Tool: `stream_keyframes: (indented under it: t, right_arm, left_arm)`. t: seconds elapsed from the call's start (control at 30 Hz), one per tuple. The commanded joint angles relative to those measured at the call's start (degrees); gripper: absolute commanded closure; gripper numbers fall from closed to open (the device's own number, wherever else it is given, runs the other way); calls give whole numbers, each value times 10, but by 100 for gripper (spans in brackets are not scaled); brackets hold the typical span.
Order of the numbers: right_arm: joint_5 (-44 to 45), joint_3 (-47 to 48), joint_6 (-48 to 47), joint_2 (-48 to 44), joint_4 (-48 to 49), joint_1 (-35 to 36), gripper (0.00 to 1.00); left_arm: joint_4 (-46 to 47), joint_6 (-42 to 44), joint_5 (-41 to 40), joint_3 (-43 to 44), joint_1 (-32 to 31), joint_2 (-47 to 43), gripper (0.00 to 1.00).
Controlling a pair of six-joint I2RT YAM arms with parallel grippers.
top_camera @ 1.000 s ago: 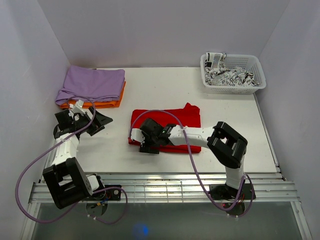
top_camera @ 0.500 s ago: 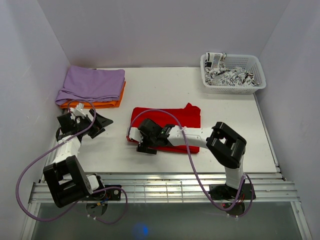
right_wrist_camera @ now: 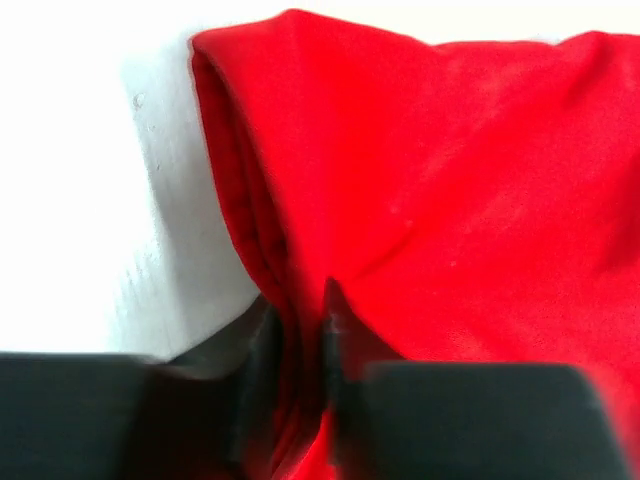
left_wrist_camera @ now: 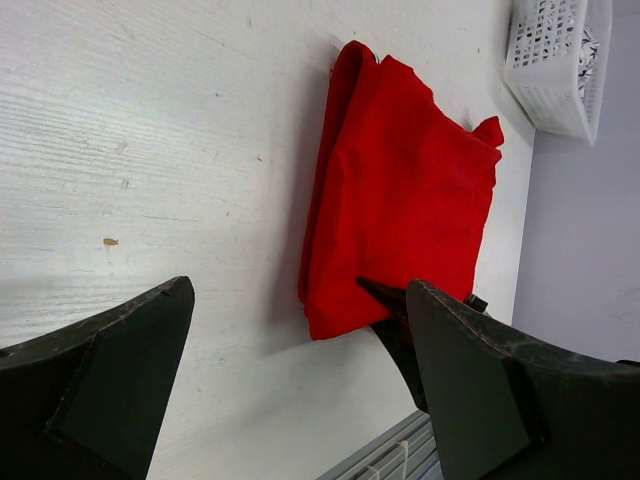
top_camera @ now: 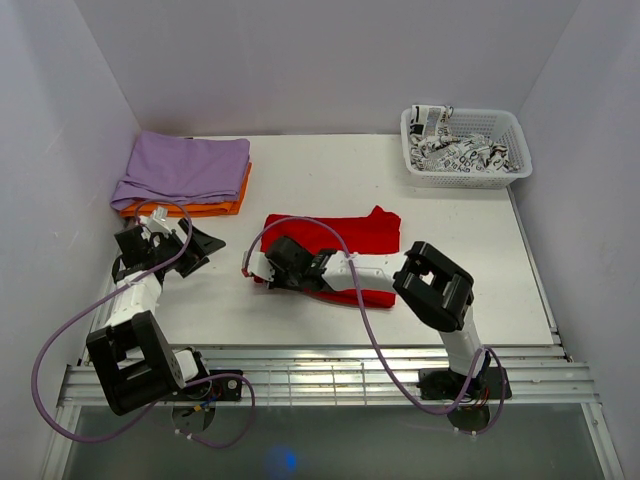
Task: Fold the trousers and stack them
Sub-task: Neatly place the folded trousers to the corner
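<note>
Where right gripper (right_wrist_camera: 298,308) pinches trousers (right_wrist_camera: 450,180), fingertips (right_wrist_camera: 260,335) blurred

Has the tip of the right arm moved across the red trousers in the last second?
Yes. The right gripper has slid left along the trousers, away from the white basket, to their left edge.

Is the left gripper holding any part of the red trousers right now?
No: in the top view the left gripper hangs open beside the trousers, with bare table between them.
</note>
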Motion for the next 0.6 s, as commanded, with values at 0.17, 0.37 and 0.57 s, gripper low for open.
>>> stream_keyframes:
  t: [0.17, 0.37, 0.57]
  right_arm:
    - [-118, -1, 57, 19, -13, -48, 92]
    - [-248, 27, 125, -29, -5, -91, 92]
    - [-276, 30, 159, -32, 14, -96, 92]
  left_arm:
    - [23, -51, 34, -25, 0, -13, 2]
    - [101, -169, 29, -79, -12, -20, 2]
    - [175, -246, -51, -85, -91, -19, 2]
